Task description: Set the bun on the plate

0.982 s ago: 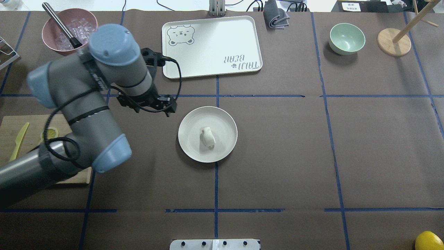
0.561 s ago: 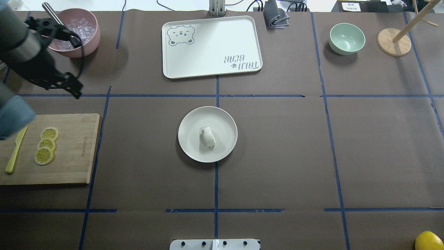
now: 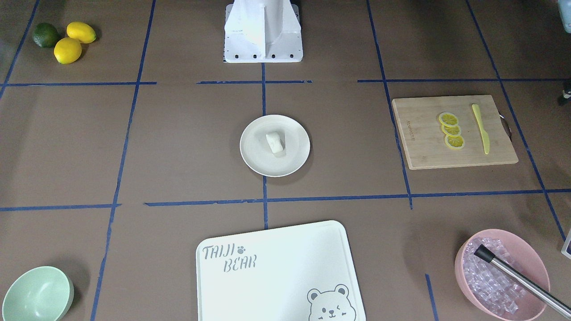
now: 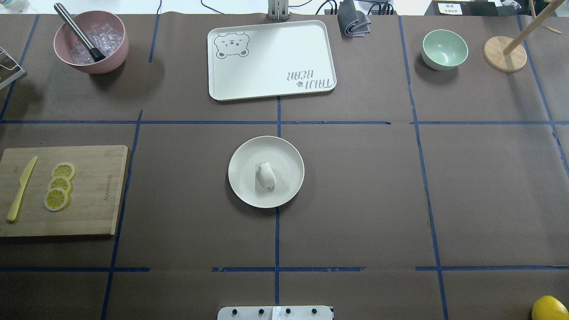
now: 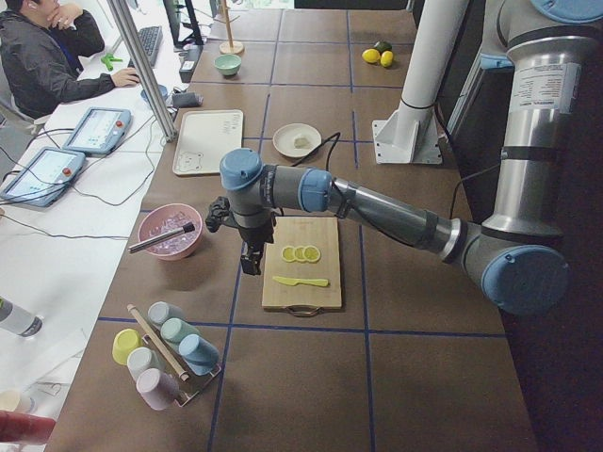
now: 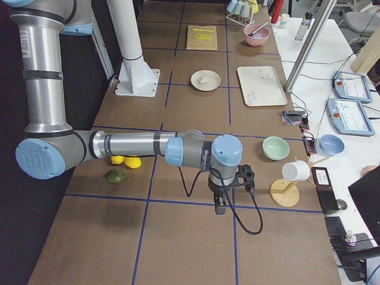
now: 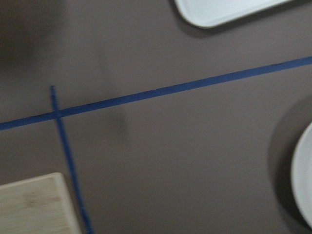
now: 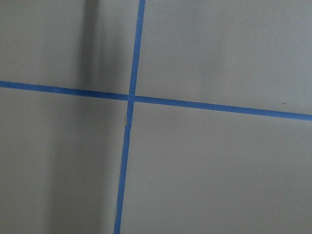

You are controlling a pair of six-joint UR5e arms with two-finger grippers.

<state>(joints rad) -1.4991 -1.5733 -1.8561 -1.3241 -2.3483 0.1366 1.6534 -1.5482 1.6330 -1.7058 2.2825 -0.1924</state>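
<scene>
The small white bun (image 4: 266, 175) lies on its side near the middle of the round cream plate (image 4: 289, 162), at the table's centre; it also shows in the front view as bun (image 3: 275, 143) on plate (image 3: 295, 154). No gripper appears in the overhead or front views. My left gripper (image 5: 250, 267) hangs between the pink bowl and the cutting board, far from the plate (image 5: 285, 143). My right gripper (image 6: 219, 209) hovers over bare table near the mug stand. The left one is open; I cannot tell whether the right one is open or shut.
A bear-printed tray (image 4: 271, 60) sits behind the plate. A cutting board (image 4: 89, 191) with lemon slices (image 4: 59, 186) and a yellow knife (image 4: 20, 189) lies at the left. A pink ice bowl (image 4: 113, 46), a mint bowl (image 4: 444, 49), a wooden stand (image 4: 504, 55) and a lemon (image 4: 550, 308) ring the table.
My left arm has pulled away from beside the plate, swung left and left the overhead view. The bun has stayed still on the plate.
</scene>
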